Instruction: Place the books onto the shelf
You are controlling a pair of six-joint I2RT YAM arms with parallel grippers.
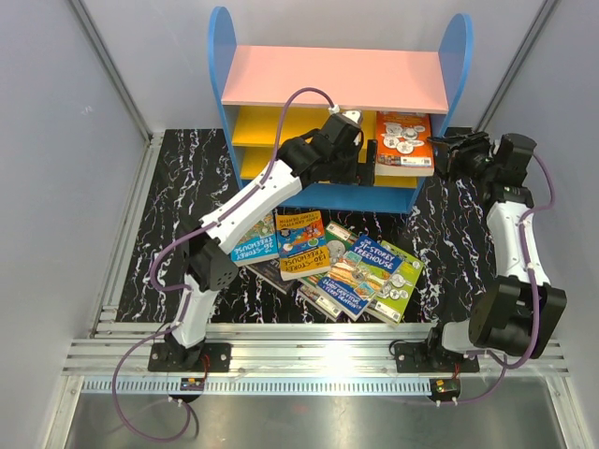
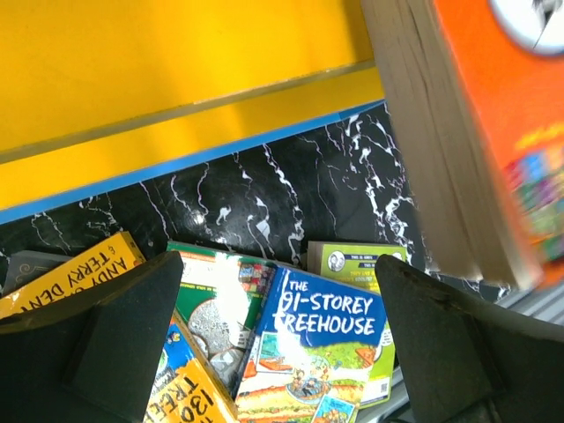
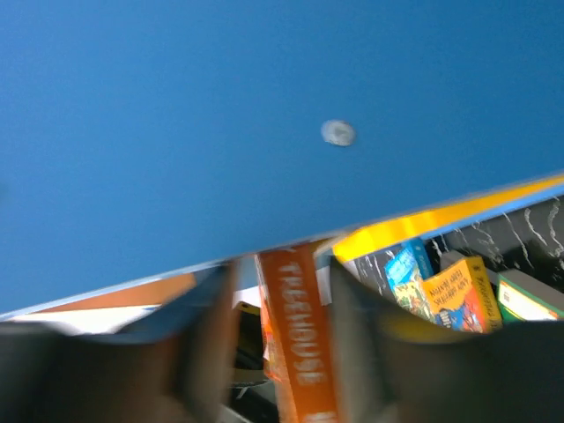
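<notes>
The shelf [image 1: 328,79] stands at the back, with blue sides, a pink top and yellow boards [image 2: 176,79]. One orange book [image 1: 404,142] lies flat, partly inside its right end. Several other books [image 1: 328,262] lie in a loose pile on the table, the blue "91-Storey Treehouse" [image 2: 326,326] on top. My left gripper [image 1: 367,165] hovers wide open and empty just left of the orange book [image 2: 493,132], above the pile. My right gripper [image 1: 449,152] is outside the blue side panel [image 3: 264,106]. Its blurred fingers stand a little apart either side of the orange spine [image 3: 295,335], with a gap on the left.
The black marbled tabletop [image 1: 178,196] is fenced by white walls on both sides. Aluminium rails [image 1: 309,360] run along the near edge by the arm bases. The left arm stretches diagonally over the pile's left part.
</notes>
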